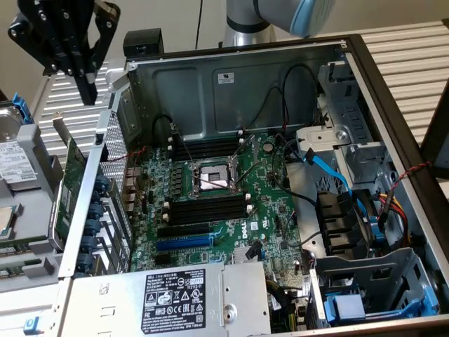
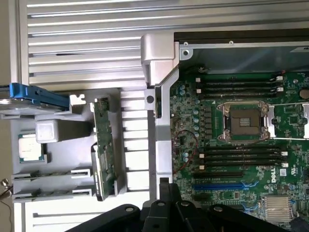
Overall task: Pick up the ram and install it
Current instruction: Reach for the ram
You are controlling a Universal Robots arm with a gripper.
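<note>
My black gripper [image 1: 87, 93] hangs high at the exterior view's left, above the case's side wall and the parts tray. It is shut and holds nothing. Its dark fingers [image 2: 169, 195] also show in the wrist view. A thin green strip that looks like the ram [image 1: 21, 247] lies in a grooved grey holder [image 2: 50, 175] on the tray, well below the gripper and apart from it. On the motherboard [image 1: 266, 210], the long black memory slots [image 1: 207, 208] with white end clips sit on both sides of the CPU socket [image 1: 210, 177].
A wider green expansion card [image 1: 69, 189] stands upright in the tray beside the case wall [image 1: 91, 210]. A hard drive [image 1: 15, 163] and a CPU chip [image 2: 31, 147] lie further left. Cables, a blue SATA lead [image 1: 330, 172] and drive cages fill the case's right side.
</note>
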